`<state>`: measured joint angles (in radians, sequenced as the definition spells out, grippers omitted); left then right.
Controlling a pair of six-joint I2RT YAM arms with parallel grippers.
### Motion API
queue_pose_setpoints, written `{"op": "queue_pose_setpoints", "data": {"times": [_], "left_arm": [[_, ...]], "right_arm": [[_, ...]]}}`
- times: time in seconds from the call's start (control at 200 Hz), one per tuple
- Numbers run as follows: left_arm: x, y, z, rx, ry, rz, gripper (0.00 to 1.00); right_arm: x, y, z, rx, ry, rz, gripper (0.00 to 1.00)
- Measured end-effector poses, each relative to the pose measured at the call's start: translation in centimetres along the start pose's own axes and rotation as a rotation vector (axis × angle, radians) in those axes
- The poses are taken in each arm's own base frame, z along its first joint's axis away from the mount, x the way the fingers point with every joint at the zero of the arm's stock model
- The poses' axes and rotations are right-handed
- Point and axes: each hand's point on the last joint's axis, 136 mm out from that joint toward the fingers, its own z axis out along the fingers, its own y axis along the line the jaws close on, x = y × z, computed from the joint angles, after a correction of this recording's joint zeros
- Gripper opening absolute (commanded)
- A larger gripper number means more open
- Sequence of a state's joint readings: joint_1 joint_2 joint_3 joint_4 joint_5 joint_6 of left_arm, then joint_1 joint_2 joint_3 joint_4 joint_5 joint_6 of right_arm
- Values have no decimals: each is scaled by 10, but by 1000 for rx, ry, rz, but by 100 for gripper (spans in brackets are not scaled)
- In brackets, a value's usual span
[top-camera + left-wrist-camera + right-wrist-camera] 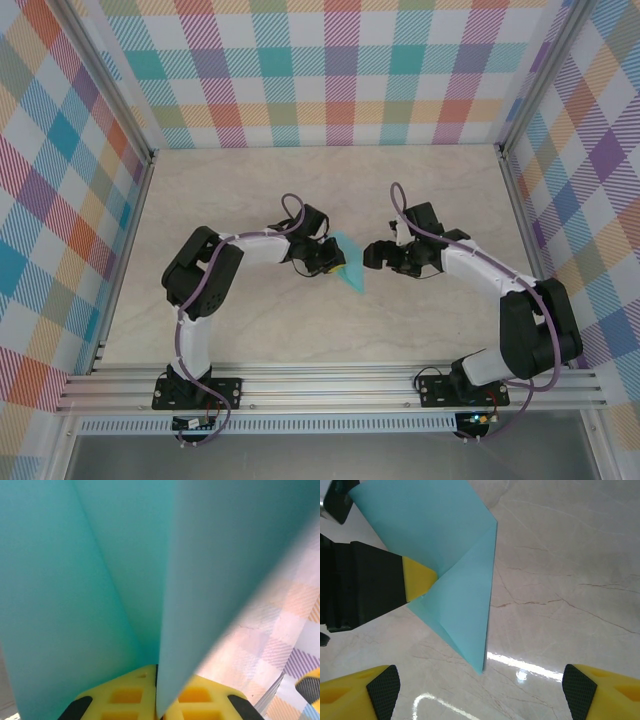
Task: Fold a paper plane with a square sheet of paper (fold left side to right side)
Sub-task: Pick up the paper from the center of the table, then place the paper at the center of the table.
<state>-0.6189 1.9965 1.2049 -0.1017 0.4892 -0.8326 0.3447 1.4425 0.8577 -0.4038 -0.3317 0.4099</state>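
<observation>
Turquoise paper (352, 270), folded to a point, is over the middle of the surface (250, 200), pinched by the left hand (336, 262). The right hand (374, 256) hovers just beside it.

Left wrist: yellow fingers (125, 697) are clamped together on the paper's edge, with its folds fanning away.

Right wrist: the right hand's fingers (365, 685) are wide apart above the surface, and the paper's tip points toward them.

arms (255, 245): black-white | cables (293, 204): purple | claw fingers (350, 690): yellow, seemingly black-padded
</observation>
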Motion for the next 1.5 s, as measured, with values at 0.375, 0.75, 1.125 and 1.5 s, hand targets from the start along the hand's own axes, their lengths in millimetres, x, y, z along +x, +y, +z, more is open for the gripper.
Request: {"op": "queue_pose_setpoints", "data": {"times": [0.375, 0.75, 1.125, 1.5], "left_arm": [[7, -47, -54, 200, 10, 370, 7], [33, -71, -74, 389, 93, 544, 7], [34, -77, -77, 423, 97, 575, 45], [-20, -40, -109, 264, -35, 518, 77]], "right_arm": [[-1, 14, -4, -330, -10, -5, 76], [-12, 36, 6, -601, -21, -46, 59], [-16, 51, -6, -688, -34, -79, 0], [-21, 53, -21, -619, -90, -62, 0]]}}
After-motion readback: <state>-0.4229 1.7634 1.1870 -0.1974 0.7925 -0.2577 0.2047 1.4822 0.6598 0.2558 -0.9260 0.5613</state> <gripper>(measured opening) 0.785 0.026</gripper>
